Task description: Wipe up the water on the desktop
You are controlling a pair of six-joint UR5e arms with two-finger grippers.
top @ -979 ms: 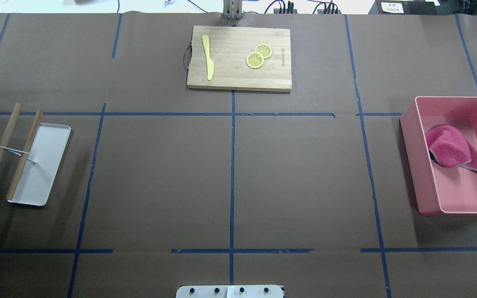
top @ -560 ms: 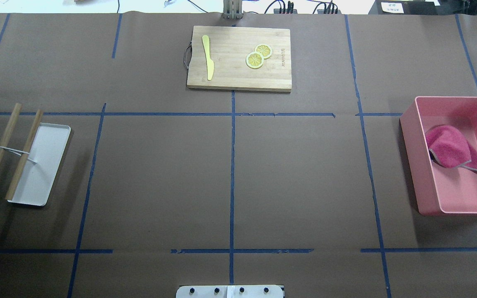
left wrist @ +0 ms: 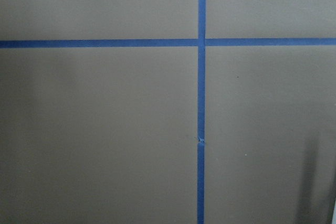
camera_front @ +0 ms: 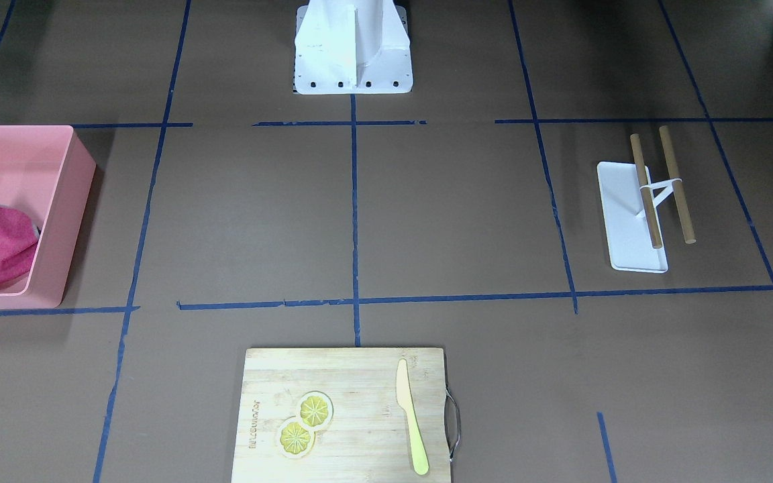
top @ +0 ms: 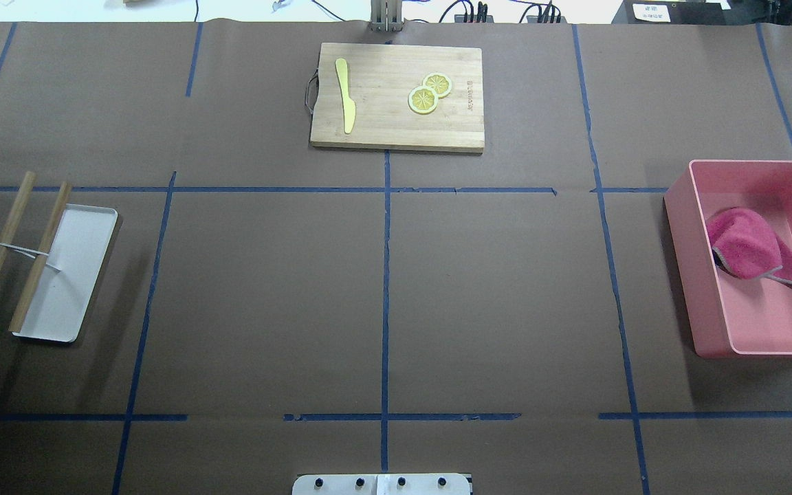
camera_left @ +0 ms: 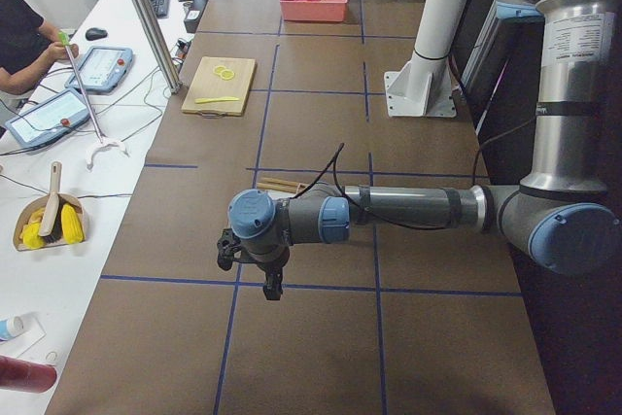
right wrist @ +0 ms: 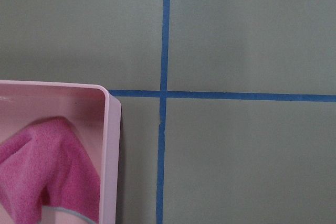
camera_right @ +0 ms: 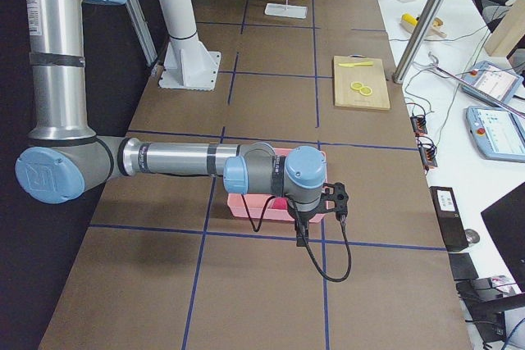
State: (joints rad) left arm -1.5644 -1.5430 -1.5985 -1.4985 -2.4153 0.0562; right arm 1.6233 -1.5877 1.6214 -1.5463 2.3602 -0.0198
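You see the desktop (top: 265,289), brown with blue tape lines (top: 386,275), carrying 4 items: a cutting board (top: 382,117) far centre, a pink bin (top: 688,275) at the robot's right, a white tray (top: 76,275) at its left, apparently supporting 2 rods (top: 1,251), and the robot pedestal (camera_front: 353,47).

White side bench (camera_left: 68,293), metal pole (camera_left: 146,18), two tablets (camera_left: 102,67)

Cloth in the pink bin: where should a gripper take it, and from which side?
Pinch the raised hump of the cloth, coming straight down from above. It lies crumpled inside the bin, whose upright walls block a sideways approach, and its bunched top likely offers a fold to close on.
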